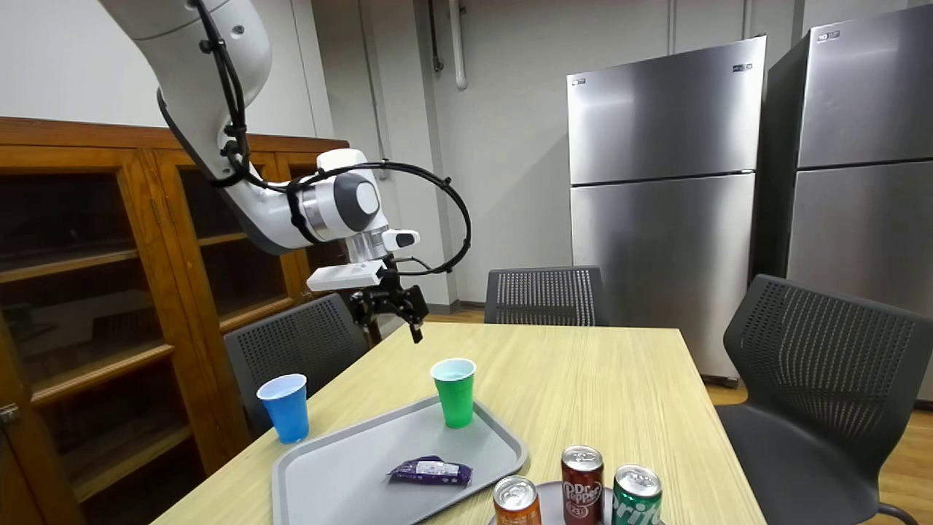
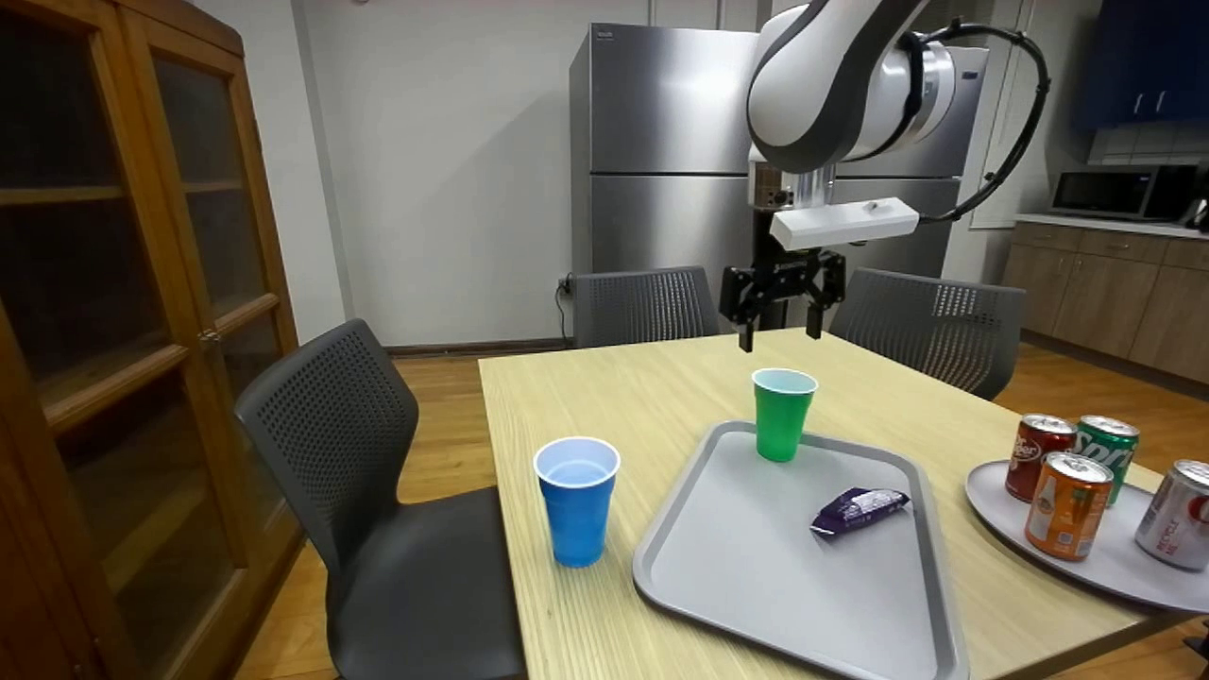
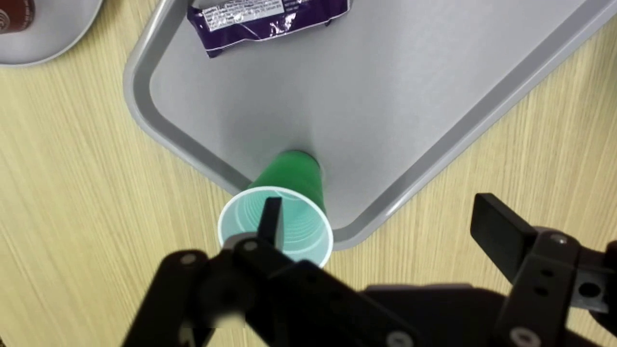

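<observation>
Blue cup [image 2: 576, 505]: upright on the table [image 2: 614, 397], left of the tray [image 2: 784, 576] in both exterior views.
Gripper [image 2: 780, 332]: hangs higher than the tray, near its far corner; spread wide, holding nothing.
Green cup [image 2: 779, 420]: upright, long axis vertical, on the tray by that corner; nearest thing to the gripper, lying below it; in the wrist view, one finger [image 3: 270, 219] overlaps its mouth.
Purple packet [image 2: 858, 512]: lies on the tray.
Plate [image 2: 1121, 576]: right of the tray, bearing cans [image 2: 1067, 510].
</observation>
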Robot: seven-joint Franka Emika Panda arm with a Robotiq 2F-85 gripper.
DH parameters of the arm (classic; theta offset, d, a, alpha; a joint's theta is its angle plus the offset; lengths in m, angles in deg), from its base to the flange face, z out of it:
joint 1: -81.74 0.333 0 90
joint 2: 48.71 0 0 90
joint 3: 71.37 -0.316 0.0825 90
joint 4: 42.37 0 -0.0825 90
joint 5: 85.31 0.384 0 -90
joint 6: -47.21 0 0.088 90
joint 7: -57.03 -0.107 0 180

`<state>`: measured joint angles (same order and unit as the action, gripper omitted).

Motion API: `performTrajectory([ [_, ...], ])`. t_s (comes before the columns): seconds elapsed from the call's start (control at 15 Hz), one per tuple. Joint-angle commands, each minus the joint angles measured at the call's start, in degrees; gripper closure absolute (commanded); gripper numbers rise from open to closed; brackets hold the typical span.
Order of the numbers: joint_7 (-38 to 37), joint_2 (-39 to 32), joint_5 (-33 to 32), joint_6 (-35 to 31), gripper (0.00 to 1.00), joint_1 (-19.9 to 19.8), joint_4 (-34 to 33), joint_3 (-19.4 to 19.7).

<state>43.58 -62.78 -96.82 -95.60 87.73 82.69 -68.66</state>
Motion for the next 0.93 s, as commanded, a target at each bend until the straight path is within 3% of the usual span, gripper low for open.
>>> performTrajectory([
  [0.0, 0.7, -1.34, -0.05, -3.98, 0.0, -1.71, -0.33, 0.47],
  [0.73, 0.14, -2.56, 0.5, -5.25, 0.0, -1.85, -0.28, 1.23],
  [0.87, -4.86, -3.12, -2.84, -7.29, 0.0, -0.22, -0.6, 2.98],
])
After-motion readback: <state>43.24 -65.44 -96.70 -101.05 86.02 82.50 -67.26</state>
